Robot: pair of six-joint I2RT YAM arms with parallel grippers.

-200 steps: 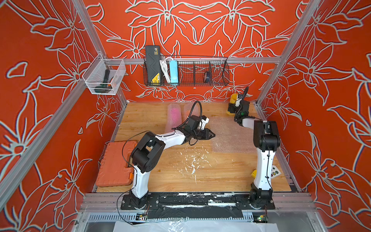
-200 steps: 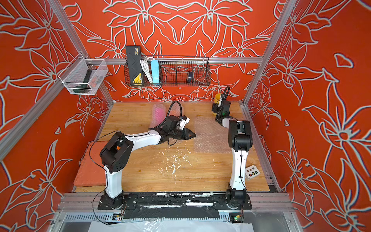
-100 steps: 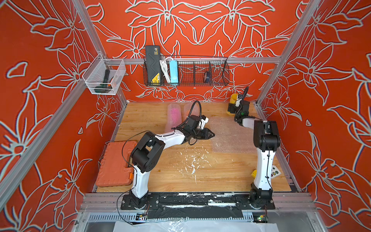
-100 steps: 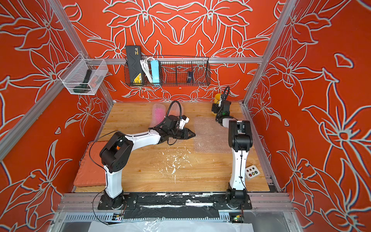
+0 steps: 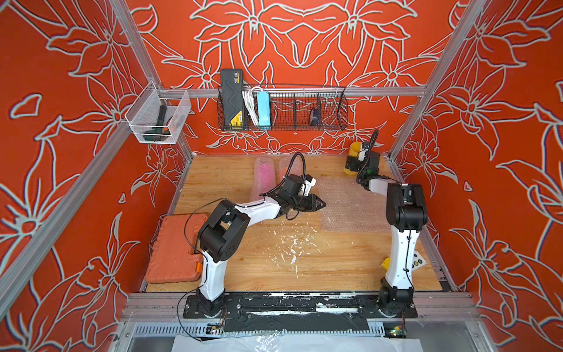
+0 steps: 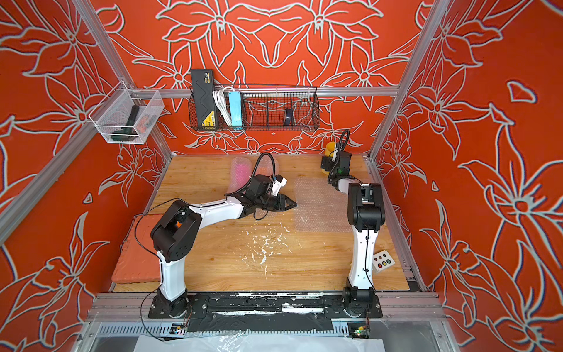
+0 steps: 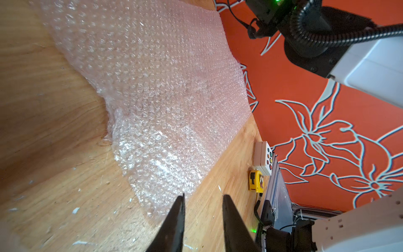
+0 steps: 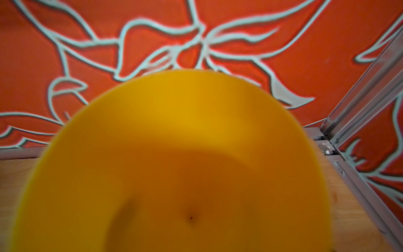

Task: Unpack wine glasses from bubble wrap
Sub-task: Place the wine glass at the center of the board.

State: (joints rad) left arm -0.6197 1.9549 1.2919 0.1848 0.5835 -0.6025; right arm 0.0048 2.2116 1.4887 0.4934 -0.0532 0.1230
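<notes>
One down, two left, I reckon: yellow goblet (image 5: 354, 151) sits unwrapped in the surface's (image 5: 274, 268) far right corner, right pincer (image 5: 353, 161) at it, can't tell if it's gripping. A flat sheet (image 5: 350, 201) lies nearby. Pink roll (image 5: 264, 176) and neighbouring roll (image 5: 285, 166) aren't opened yet. Left pincer (image 7: 204, 195) is slightly parted, empty.

- walls (image 5: 304, 36): orange-red w/ white flower outlines
- goblet (image 5: 354, 150) @ 1 o'clock: yellow
- wrap roll (image 5: 264, 173) @ 12: pink thru whitish bubbles
- tabletop (image 5: 335, 268): light wood, white flecks
</notes>
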